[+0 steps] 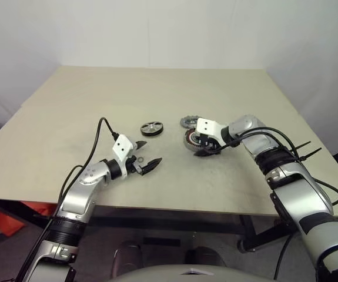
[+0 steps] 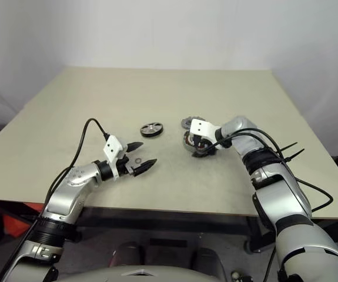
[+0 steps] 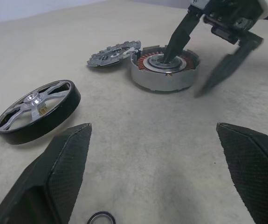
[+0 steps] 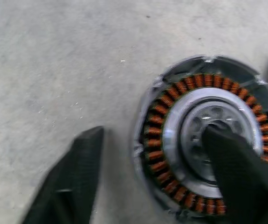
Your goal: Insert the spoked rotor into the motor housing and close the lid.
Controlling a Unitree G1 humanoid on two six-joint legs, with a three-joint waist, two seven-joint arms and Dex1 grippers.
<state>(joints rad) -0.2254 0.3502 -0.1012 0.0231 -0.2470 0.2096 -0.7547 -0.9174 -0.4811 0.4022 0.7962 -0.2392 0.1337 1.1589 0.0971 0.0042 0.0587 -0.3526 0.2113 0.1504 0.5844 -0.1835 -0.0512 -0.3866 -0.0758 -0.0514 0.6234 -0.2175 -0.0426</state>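
Nothing assembled: rotor (image 1: 151, 128) and lid (image 3: 113, 52) lie outside the housing (image 3: 164, 71). Right gripper (image 3: 202, 60) straddles its wall (jaws apart); left gripper (image 1: 147, 155) open, empty.

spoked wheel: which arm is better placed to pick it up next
Left, probably. The left end effector hangs open and free just short of the spoked wheel. The right end effector is busy at the motor cup, one finger in its hub.
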